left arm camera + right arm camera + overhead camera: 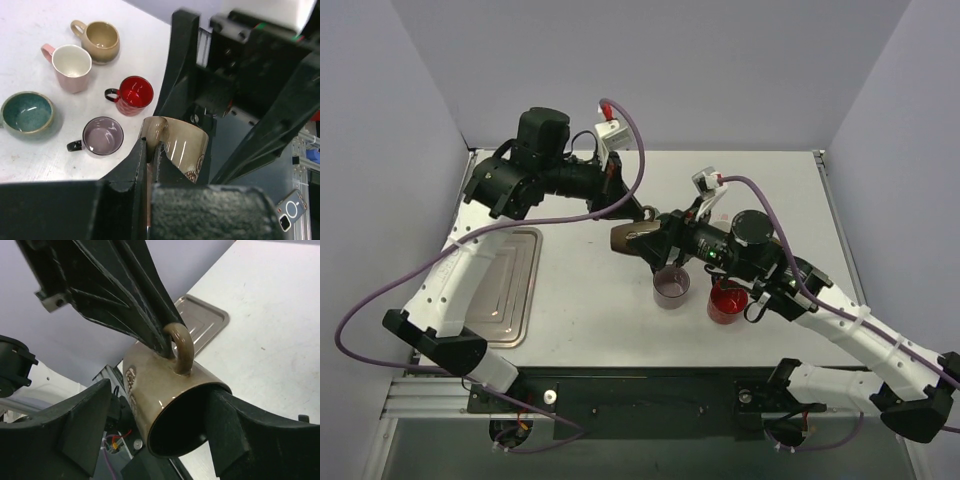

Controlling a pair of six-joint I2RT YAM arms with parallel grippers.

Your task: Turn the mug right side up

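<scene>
Glossy brown ceramic mug (150,385) hangs on its side in the air over the middle of the white tabletop (580,320). Your left fingers (134,172) are pinched tight on its ring handle. Your right fingers (85,425) are spread, one inside the mouth, one just beside the outer wall. Count one brown mug and five upright cups: tan cup (101,41), pink cup (73,67), red cup (134,95), lilac cup (102,135), teal cup (27,113). One metal tray (505,290) lies at the left edge.

White links and black joint housings make up the left arm (450,290) and right arm (860,335), each trailing a purple cable (642,160) to a white wrist camera (610,133) and ending in matte black fingers (85,425), a green light (710,258) glowing on the right.
</scene>
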